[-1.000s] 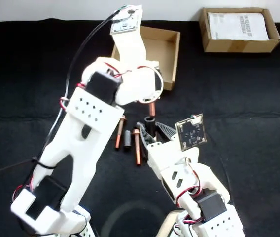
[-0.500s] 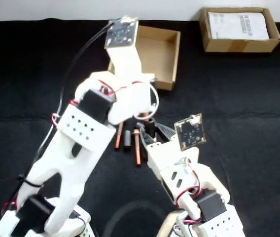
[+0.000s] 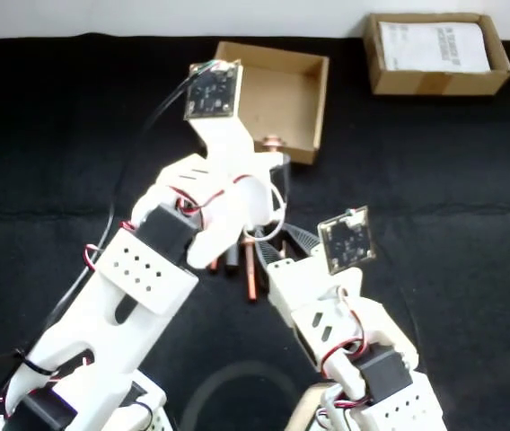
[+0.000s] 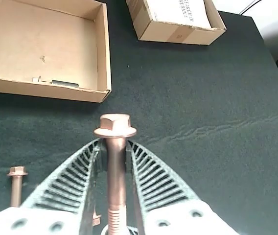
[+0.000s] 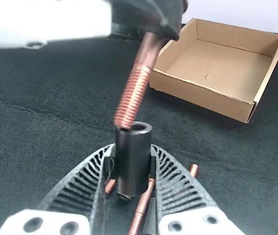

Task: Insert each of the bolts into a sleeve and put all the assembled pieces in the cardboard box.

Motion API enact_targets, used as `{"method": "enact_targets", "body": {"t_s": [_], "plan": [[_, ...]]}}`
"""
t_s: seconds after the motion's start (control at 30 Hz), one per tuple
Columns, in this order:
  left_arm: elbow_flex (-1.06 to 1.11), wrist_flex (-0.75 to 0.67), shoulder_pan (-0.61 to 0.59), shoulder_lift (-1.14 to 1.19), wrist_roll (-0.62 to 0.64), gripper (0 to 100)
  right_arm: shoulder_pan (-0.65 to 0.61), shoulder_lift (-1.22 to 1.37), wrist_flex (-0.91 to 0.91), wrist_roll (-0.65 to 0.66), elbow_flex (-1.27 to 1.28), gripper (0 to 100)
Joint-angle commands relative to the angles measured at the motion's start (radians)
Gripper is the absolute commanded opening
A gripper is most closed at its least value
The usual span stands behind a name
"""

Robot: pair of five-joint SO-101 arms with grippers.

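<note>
Insertion step in hand: left claw (image 4: 113, 147) closed tight on bolt (image 4: 115, 128) shank; right claw (image 5: 132, 149) clamped around sleeve (image 5: 131, 166), mid-frame in the high view, just below the cardboard box (image 3: 302, 90). Threaded tip sits at the sleeve mouth, tilted. Next move likely: straighten bolt, centre it, push in. Spare bolts (image 3: 251, 274) lie on counter (image 3: 435, 224).

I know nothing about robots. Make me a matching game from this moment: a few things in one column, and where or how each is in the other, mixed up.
1 sleeve
2 bolt above the sleeve
3 nearer box
4 farther box

A holds a paper sheet
B empty
C in the left claw
D in the right claw

Pairs: 1-D, 2-C, 3-B, 4-A
</note>
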Motion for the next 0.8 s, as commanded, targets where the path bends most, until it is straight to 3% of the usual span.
{"method": "enact_targets", "body": {"t_s": [0.0, 0.77], "plan": [[-0.064, -0.014, 0.019, -0.036, 0.005, 1, -0.002, -0.001, -0.028, -0.006, -0.004, 0.8], [-0.039, -0.114, -0.031, -0.030, -0.003, 1, -0.005, -0.001, -0.024, -0.009, -0.004, 0.8]]}}
